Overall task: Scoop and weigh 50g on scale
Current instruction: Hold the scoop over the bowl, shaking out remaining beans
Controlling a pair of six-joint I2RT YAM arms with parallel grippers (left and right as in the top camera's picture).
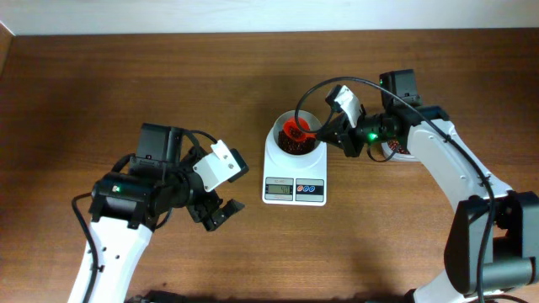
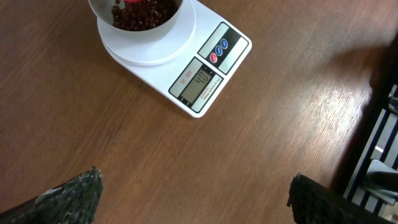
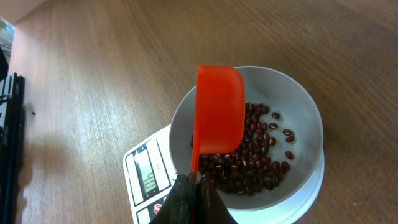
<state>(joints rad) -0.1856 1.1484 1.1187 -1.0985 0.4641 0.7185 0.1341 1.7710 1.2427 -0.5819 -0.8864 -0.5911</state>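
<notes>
The white scale [image 1: 273,165] stands mid-table with its display [image 2: 200,83] lit. Its round white bowl [image 3: 300,104] holds a heap of dark red-brown beans [image 3: 256,157], which also show in the overhead view [image 1: 297,146]. My right gripper [image 3: 194,190] is shut on the thin handle of a red scoop [image 3: 219,111]. The scoop hangs tipped over the bowl, its underside toward the wrist camera. My left gripper [image 1: 221,211] hovers open over bare wood to the left of the scale, nothing between its fingertips [image 2: 79,191].
A pale round container [image 1: 394,151] is partly hidden behind the right arm, to the right of the scale. A black-and-white frame [image 2: 380,144] runs along the table edge on the left wrist view's right side. A dark rack [image 3: 9,118] borders the right wrist view's left edge.
</notes>
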